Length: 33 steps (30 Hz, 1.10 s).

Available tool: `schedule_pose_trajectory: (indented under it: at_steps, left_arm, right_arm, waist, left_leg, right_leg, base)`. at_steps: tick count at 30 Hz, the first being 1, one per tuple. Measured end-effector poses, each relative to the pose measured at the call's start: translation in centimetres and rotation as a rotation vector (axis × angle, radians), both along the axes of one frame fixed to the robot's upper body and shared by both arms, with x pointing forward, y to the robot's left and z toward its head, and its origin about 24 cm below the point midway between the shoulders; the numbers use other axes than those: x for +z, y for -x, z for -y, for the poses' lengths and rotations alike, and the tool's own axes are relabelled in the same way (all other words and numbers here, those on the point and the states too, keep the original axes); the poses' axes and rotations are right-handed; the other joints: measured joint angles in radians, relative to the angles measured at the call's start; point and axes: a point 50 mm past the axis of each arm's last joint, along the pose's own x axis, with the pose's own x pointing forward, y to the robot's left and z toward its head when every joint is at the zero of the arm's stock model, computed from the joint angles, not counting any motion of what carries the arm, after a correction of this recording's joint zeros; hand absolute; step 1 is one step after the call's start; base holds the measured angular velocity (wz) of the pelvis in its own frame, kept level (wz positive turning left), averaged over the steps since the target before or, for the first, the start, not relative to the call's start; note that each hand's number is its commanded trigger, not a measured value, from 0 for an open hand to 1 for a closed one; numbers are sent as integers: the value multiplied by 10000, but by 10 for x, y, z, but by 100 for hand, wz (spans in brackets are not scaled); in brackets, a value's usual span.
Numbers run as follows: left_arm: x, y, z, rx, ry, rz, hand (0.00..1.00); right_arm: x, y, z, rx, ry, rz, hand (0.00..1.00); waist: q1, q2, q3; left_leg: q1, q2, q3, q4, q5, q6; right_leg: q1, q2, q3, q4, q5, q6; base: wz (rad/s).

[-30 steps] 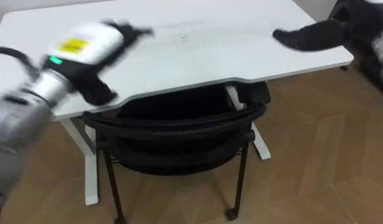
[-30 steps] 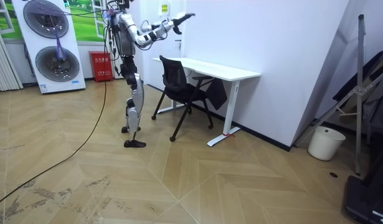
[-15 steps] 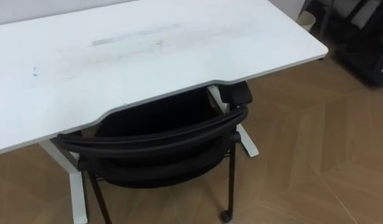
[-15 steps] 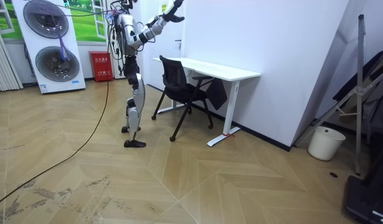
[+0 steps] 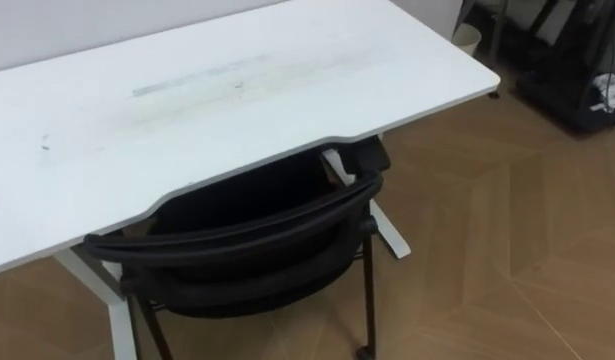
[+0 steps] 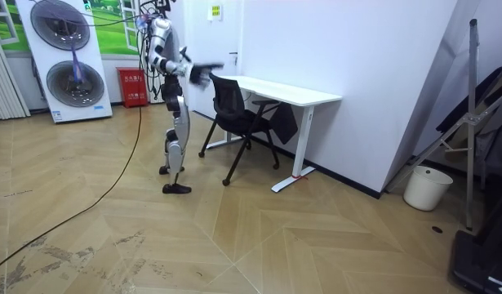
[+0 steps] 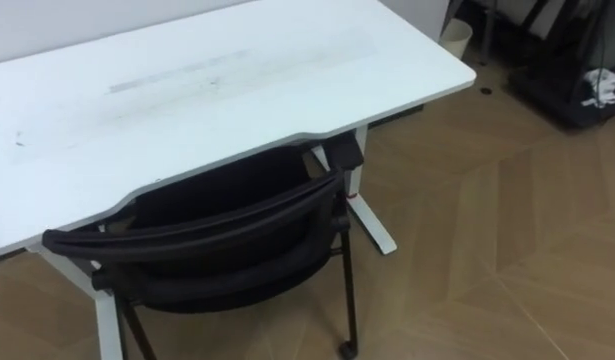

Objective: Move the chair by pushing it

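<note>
Behind the black chair (image 5: 249, 272), tucked partway under the white desk (image 5: 287, 80), the robot moves its open hands (image 6: 200, 75) quickly, clear of the backrest (image 5: 237, 226), and a good push means pressing both sides evenly, straight toward the desk.

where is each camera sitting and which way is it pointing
Left eye view: on the robot's head, looking down and forward at the desk and the chair pushed partly under it; no part of its body in frame.
Right eye view: same head, slightly to the right, same downward look; again no body.
Room view: standing in the room off to the robot's side, facing the wall; the whole robot stands behind the chair, an arm out forward.
Shared: all three hold desk, chair and the bin.
</note>
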Motion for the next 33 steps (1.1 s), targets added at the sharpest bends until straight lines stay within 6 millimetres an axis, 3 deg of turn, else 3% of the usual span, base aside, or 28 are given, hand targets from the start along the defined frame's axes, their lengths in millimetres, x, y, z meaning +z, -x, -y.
schedule_pose_trajectory:
  at_steps: [2,3,5,8,11,15,19,26,28,31,33]
  left_arm:
    - [-57,23,19,553,2471,-1231,0]
    - [-69,28,26,625,3068,-1486,0]
    - [-112,49,55,553,5226,-2821,0]
    - [-144,82,79,908,7281,-3953,0]
    - [-160,108,96,1159,8845,-4692,0]
    - [-171,119,113,687,10283,-5500,0]
    - [-181,106,130,-504,11348,-6216,0]
    - [-189,42,155,-3671,12010,-6527,0]
    - [-189,31,159,-4273,12100,-6524,0]
    - [-188,12,167,-5288,12228,-6428,0]
    - [-188,9,171,-5641,12374,-6503,0]
  right_arm:
    - [-56,26,-20,-608,-2633,-696,0]
    - [-67,30,-26,-692,-3261,-865,0]
    - [-112,54,-55,-805,-5378,-2020,0]
    - [-144,82,-81,-1129,-7160,-3090,0]
    - [-159,110,-95,-1344,-8219,-4124,0]
    - [-172,123,-115,-796,-9407,-5450,0]
    - [-180,103,-129,847,-9982,-6104,0]
    - [-188,52,-151,3588,-10435,-5972,0]
    - [-189,43,-159,4217,-10659,-5964,0]
    - [-190,34,-165,5010,-10867,-5981,0]
    - [-190,33,-167,5189,-10944,-5987,0]
  waist:
    - [9,86,12]
    - [7,44,-15]
    - [-40,115,11]
    - [-132,116,15]
    - [-217,114,14]
    - [-297,65,16]
    - [-435,79,34]
    - [-526,17,41]
    - [-547,-38,40]
    - [-528,-134,106]
    - [-523,-159,111]
  left_leg:
    - [6,0,6,-7,-15,-3]
    - [6,-1,10,-7,-23,-2]
    - [-24,0,16,-2,-40,-8]
    - [31,-2,13,-30,-73,-17]
    - [93,2,17,-13,-140,-17]
    - [117,-10,24,15,-142,-13]
    - [118,-11,11,62,-142,-12]
    - [15,3,11,123,-139,-10]
    - [-54,-2,35,170,-139,-10]
    - [-88,-7,67,167,-139,-10]
    - [-113,-6,72,162,-139,-11]
  right_leg:
    - [32,-2,7,-9,-1,1]
    - [34,-4,8,-7,-1,2]
    - [33,-3,10,-12,-6,8]
    - [46,-5,7,-12,-53,20]
    - [143,-10,14,-19,-107,39]
    - [191,-23,11,-23,-116,52]
    - [141,-24,6,-59,-130,54]
    - [165,11,10,-155,-74,32]
    - [144,10,25,-189,-70,34]
    - [89,17,78,-232,-74,40]
    - [34,38,146,-302,-72,39]
  base:
    - [0]
    - [0]
    - [0]
    - [0]
    - [0]
    - [0]
    - [0]
    - [0]
    - [0]
    - [-5]
    - [-9]
